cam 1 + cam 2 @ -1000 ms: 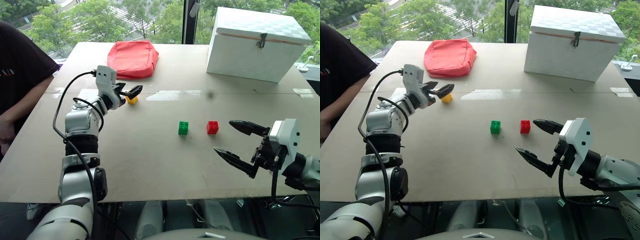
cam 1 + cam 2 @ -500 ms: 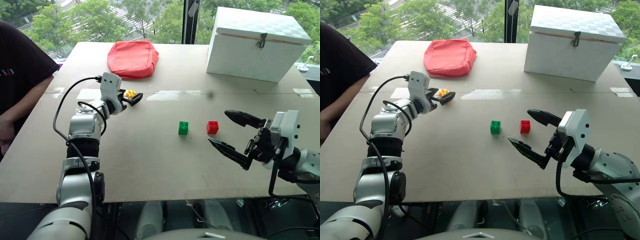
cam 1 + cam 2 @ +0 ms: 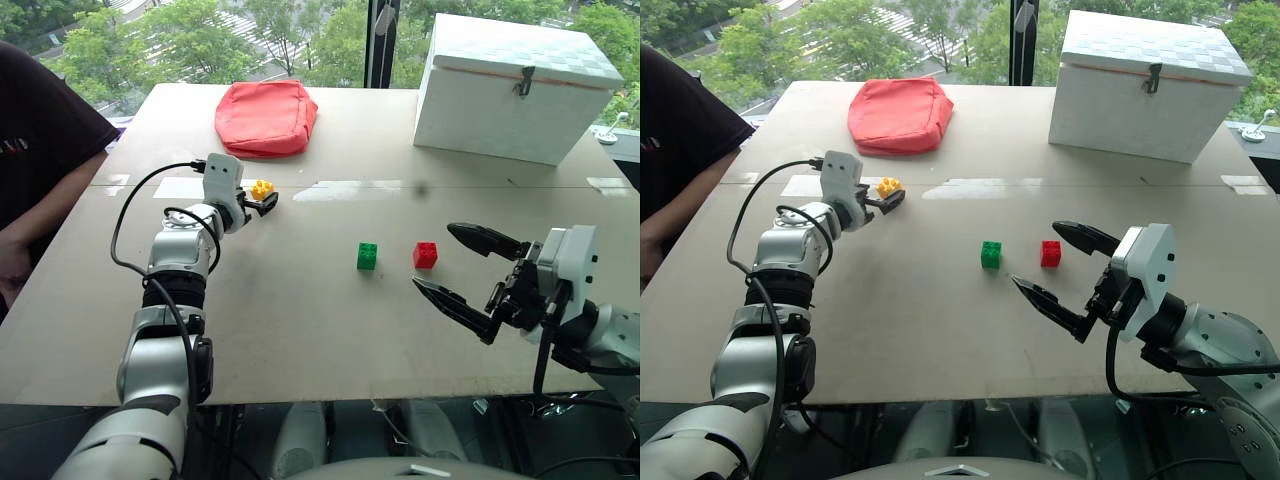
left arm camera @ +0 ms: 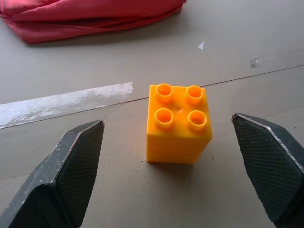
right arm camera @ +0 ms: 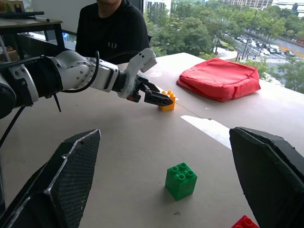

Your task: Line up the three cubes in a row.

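Taking the yellow cube [image 4: 178, 124] as the landmark: it stands upright on the table [image 3: 300, 320], and the left gripper [image 4: 178, 175] brackets it with its two fingers spread wide, bare tabletop showing on both sides between cube and fingers. Behind the cube lies the red pouch [image 3: 266, 116], near but apart, closing off that side. Toward the green cube [image 3: 367, 256] the tabletop is bare, a wide free lane. The red cube [image 3: 425, 255] sits just beyond the green one, with a gap between them. The right gripper [image 3: 462, 276], spread wide, hangs near the red cube. The white box [image 3: 520, 85] stands well apart at the far corner.
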### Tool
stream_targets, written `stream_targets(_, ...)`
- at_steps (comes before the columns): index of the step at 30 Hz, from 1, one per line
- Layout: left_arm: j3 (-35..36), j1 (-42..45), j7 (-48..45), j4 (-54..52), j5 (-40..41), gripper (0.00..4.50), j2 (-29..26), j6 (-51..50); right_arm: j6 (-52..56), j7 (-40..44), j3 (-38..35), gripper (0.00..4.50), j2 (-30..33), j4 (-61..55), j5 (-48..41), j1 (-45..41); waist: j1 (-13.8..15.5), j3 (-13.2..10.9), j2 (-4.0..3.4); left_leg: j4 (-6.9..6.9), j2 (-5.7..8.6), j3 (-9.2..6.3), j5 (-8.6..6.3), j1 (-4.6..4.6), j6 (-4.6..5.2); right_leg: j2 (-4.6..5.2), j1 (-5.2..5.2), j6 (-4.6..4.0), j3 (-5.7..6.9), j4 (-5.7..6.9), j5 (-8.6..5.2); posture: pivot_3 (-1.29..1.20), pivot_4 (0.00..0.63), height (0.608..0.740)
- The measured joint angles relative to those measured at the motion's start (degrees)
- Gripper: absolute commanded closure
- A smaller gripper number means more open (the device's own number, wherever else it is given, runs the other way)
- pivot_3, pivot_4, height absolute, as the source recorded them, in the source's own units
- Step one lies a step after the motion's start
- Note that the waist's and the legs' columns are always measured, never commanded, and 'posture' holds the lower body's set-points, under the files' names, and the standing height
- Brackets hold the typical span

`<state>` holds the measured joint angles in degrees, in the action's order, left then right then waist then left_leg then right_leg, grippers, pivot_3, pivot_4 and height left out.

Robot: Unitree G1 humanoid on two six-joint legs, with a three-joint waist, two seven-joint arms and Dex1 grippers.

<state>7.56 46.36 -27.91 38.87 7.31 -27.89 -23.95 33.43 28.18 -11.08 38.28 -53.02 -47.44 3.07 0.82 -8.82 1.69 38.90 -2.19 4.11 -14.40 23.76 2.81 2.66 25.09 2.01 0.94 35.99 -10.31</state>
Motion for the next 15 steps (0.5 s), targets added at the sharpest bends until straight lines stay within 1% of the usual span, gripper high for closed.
stream_targets(1, -0.48, 0.98, -0.26, 1.91, -0.43, 0.08, 0.05, 1.26, 0.00, -0.11, 0.19, 0.00, -0.02, -0.01, 0.08, 0.09, 0.00, 0.00, 0.00, 0.00, 0.00, 0.03, 0.00, 0.00, 0.00, 0.00, 0.00, 0.00, 0.01, 0.00, 0.00, 0.00, 0.150, 0.740)
stream_targets(2, -0.91, 1.65, -0.49, 3.36, -0.63, 0.58, 0.04, 2.33, 0.00, -0.22, 0.24, 0.00, -0.02, -0.03, 0.19, 0.16, 0.00, 0.00, 0.00, 0.00, 0.00, 0.04, 0.00, 0.00, 0.00, 0.00, 0.00, 0.00, 0.01, 0.00, 0.00, 0.00, 0.150, 0.740)
stream_targets(3, -0.93, 1.73, -0.50, 3.56, -0.66, 0.58, 0.04, 2.43, 0.00, -0.24, 0.27, 0.00, -0.02, -0.03, 0.21, 0.16, 0.00, 0.00, 0.00, 0.00, 0.00, 0.04, 0.00, 0.00, 0.00, 0.00, 0.00, 0.00, 0.01, 0.00, 0.00, 0.00, 0.150, 0.740)
stream_targets(4, -1.10, 2.21, -0.58, 4.89, -1.07, 0.70, 0.04, 3.41, 0.00, -0.41, 0.48, 0.00, -0.03, -0.04, 0.27, 0.21, 0.00, 0.00, 0.00, 0.00, 0.00, 0.04, 0.00, 0.00, 0.00, 0.00, 0.00, 0.00, 0.01, 0.00, 0.00, 0.00, 0.150, 0.740)
stream_targets(9, -1.75, 3.60, -0.84, 12.46, -2.69, 3.11, 0.00, 8.55, -0.01, -1.06, 0.72, 0.00, -0.03, -0.11, 0.43, 0.72, -0.06, 0.00, 0.00, 0.00, 0.00, 0.07, 0.00, 0.01, 0.00, 0.00, 0.01, 0.00, 0.01, -0.02, 0.00, 0.00, 0.150, 0.740)
stream_targets(10, -1.88, 3.91, -1.22, 13.40, -2.88, 3.28, -0.11, 9.70, -0.01, -1.11, 0.72, 0.00, -0.02, -0.12, 0.44, 0.93, -0.03, 0.00, 0.00, 0.00, 0.00, 0.08, 0.00, 0.02, 0.00, 0.00, 0.00, 0.00, 0.03, -0.01, 0.00, 0.00, 0.150, 0.740)
stream_targets(13, -2.99, 4.07, -3.44, 15.01, -3.87, 3.25, -1.76, 12.03, -0.02, -1.12, 0.66, 0.00, 0.04, -0.27, 0.45, 1.48, -0.03, 0.00, 0.00, 0.00, -0.01, 0.09, 0.00, 0.03, 0.00, 0.00, 0.01, -0.01, 0.05, -0.01, 0.00, 0.00, 0.150, 0.740)
stream_targets(15, -3.65, 4.05, -7.21, 15.22, -4.05, 3.25, -3.15, 13.91, -0.03, -1.08, 0.60, 0.00, 0.17, -0.33, 0.47, 2.17, -0.05, 0.00, 0.00, 0.00, -0.02, 0.10, -0.01, 0.04, 0.00, 0.01, 0.02, -0.04, 0.04, -0.02, -0.02, 0.00, 0.150, 0.740)
